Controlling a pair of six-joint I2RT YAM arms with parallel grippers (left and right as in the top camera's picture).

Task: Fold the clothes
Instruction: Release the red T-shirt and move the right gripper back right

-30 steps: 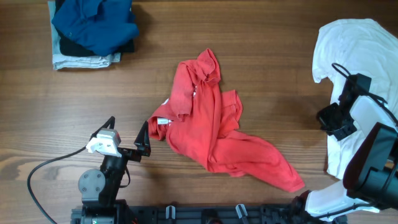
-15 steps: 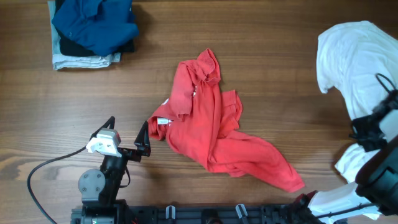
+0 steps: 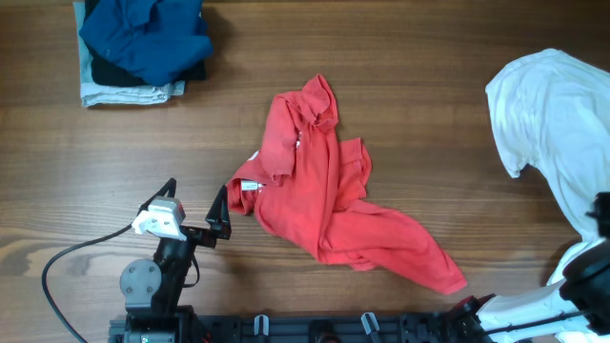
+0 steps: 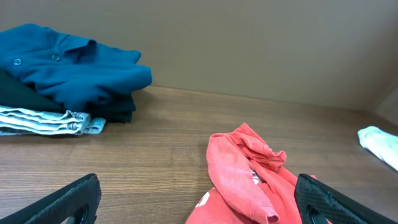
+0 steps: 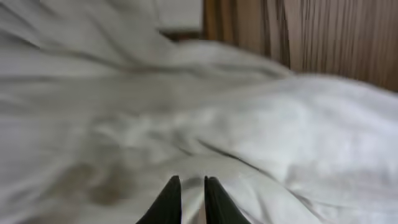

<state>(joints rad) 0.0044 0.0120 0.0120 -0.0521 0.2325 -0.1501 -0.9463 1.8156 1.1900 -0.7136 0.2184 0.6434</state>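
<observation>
Red T-shirt lies crumpled and unfolded near the middle of the table. Its long axis runs diagonally in the overhead view. One bunched end points to the far side, slightly left of centre. The other end tapers to a narrow tail pointing at the near right edge. The left wrist view shows the same garment heaped just ahead of my camera, with the bunched end rising highest.

White shirt sits at the far right. It spreads wide at the top and stretches down in a band toward the right arm at the frame edge, so its long axis runs roughly far to near. A corner of it is visible at the right of the left wrist view.

Left fingers are spread wide apart and hold nothing. They sit just left of the red T-shirt's near-left edge, apart from it. Both tips frame the bottom of the wrist view.

Right fingers are drawn almost together. White cloth fills that blurred view, and its creases converge at the tips, so I read them as pinched on the white shirt.

A folded stack with a blue shirt on top rests at the far left corner.
</observation>
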